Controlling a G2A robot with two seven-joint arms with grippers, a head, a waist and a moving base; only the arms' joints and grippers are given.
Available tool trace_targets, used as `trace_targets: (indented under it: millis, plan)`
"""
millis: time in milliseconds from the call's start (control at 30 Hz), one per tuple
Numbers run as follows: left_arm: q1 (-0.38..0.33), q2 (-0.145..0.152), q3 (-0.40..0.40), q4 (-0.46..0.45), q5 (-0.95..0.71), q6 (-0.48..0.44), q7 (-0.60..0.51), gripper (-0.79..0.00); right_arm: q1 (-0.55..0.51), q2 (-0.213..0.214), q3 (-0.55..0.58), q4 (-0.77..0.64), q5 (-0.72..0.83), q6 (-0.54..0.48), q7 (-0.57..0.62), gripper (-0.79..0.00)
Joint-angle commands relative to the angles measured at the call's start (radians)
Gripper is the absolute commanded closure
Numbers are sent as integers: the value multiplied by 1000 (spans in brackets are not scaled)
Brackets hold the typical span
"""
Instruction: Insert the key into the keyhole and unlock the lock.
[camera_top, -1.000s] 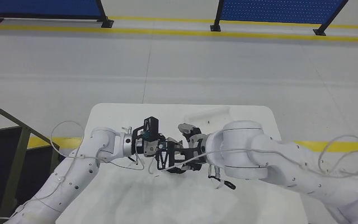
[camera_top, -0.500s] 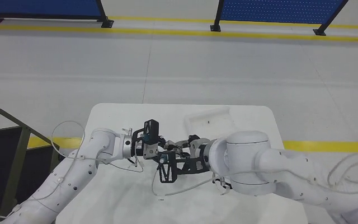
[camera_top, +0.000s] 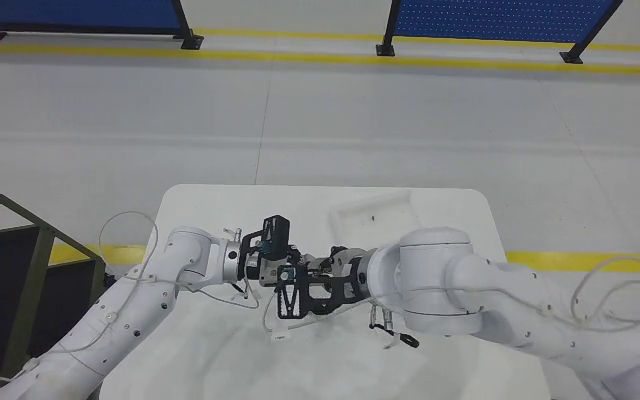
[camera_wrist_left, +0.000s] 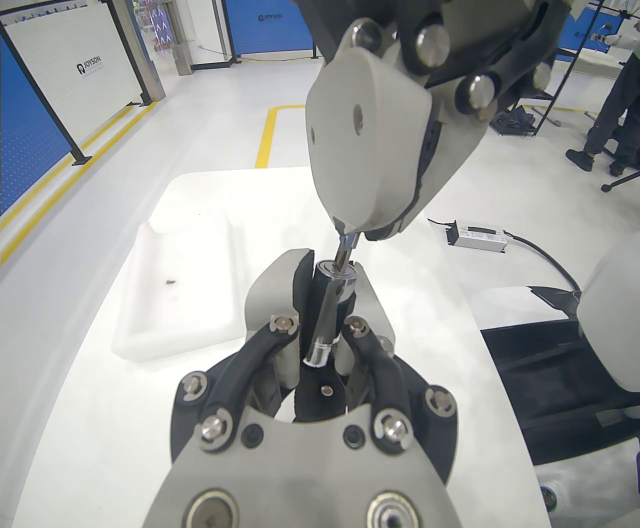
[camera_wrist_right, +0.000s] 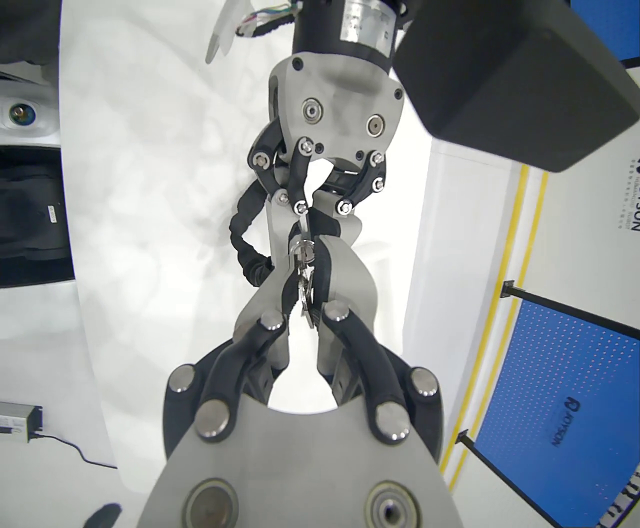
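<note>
Honestly, my left pincer (camera_wrist_left: 324, 282) was clamped on the lock (camera_wrist_left: 327, 320), my right pincer (camera_wrist_right: 306, 292) on the key (camera_wrist_left: 345, 246), tip at the keyhole (camera_wrist_left: 336, 267) between them. I figured stiff, slick, light metal: hold its flat end tight.

White table (camera_top: 200, 205); white tray (camera_wrist_left: 165, 345) on it, holding small dark speck (camera_wrist_left: 171, 282), perhaps screw.

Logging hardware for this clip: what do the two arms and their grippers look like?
The left arm and right arm have smooth white rounded shells with thin white cables looping alongside. The left gripper and right gripper match: pale grey base plates, black linkage bars pinned with silver bolts, light grey fingers lined with black pads. A black ribbed hose runs beside the left gripper.
</note>
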Motion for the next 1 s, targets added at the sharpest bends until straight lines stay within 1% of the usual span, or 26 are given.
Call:
trace_targets:
  millis: [0,100,200,267,333,400,500,667,767,800,833,867,967]
  plan:
    - [-4,0,7,2,1,0,5,0,-11,0,7,0,2,32,-8,0]
    - [-10,-1,16,7,2,0,12,0,-35,-1,25,2,7,104,-33,0]
    - [-13,-1,14,13,8,0,25,0,-76,2,64,11,48,233,-62,0]
    - [-12,-1,8,14,16,0,36,0,-99,6,93,18,84,291,-68,0]
    - [-9,-1,2,12,29,0,49,0,-117,11,121,24,68,348,-57,0]
    - [-7,-3,-4,7,42,0,57,0,-146,13,141,14,83,421,-78,0]
    - [-3,-4,-16,4,62,0,67,0,-177,15,159,3,69,500,-73,0]
    - [15,-5,-45,5,88,7,83,0,-225,19,193,-12,85,582,-80,0]
    - [26,-4,-61,0,104,9,88,0,-244,20,211,-12,109,587,-79,0]
    - [29,-4,-66,-2,112,12,87,0,-249,20,216,-12,113,583,-80,-139]
    - [33,-4,-71,-5,119,13,86,0,-254,20,221,-13,120,578,-85,-385]
    - [35,-4,-76,-7,126,16,85,0,-259,20,229,-12,128,577,-88,-785]
    - [46,-4,-91,-12,141,21,88,0,-281,24,268,-13,167,569,-106,-785]
